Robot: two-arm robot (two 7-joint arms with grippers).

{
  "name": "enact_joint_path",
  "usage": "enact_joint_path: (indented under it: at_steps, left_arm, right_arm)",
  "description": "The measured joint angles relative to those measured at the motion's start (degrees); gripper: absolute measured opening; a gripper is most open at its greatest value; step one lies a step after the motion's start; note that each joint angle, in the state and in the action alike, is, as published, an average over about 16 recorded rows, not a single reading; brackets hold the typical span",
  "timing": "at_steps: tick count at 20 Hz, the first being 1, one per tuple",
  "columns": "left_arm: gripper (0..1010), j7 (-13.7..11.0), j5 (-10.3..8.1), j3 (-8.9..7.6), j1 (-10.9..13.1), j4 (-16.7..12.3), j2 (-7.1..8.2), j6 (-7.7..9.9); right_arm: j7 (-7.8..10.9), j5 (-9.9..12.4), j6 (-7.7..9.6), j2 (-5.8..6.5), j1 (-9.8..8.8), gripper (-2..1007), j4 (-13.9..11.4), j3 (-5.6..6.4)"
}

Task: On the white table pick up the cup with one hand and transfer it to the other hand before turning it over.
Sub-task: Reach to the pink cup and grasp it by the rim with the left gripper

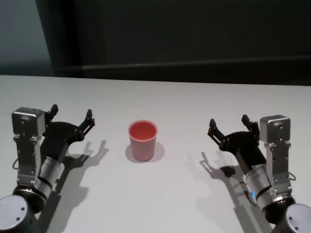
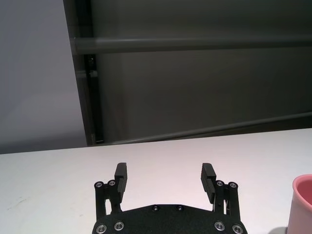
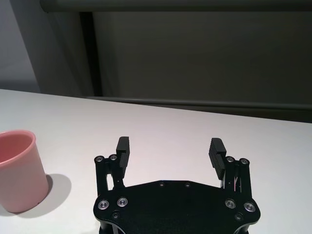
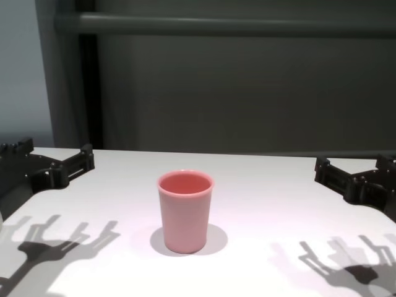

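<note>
Counter (image 1: 160,194) of plain matte white runs back to a dark panelled wall (image 4: 247,93). The cup (image 1: 143,140) stands upright mid-counter, between the left hand (image 1: 71,116) and right hand (image 1: 227,125), both spread wide, empty, well apart from it.

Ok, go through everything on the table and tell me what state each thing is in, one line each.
cup: upright, mouth up, standing free on the table between the two grippers, nothing visible inside.
left gripper: open, holding nothing, hovering to the cup's left.
right gripper: open, holding nothing, hovering to the cup's right.
white table: bears only the cup.
</note>
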Motion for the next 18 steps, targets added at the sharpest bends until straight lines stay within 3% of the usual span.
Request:
enact_joint_path:
  at_steps: [18]
  left_arm:
    - [1001, 0.00, 0.00, 0.00, 0.00, 0.00, 0.00, 0.00]
  right_arm:
    - [0.00, 0.00, 0.00, 0.00, 0.00, 1002, 0.00, 0.00]
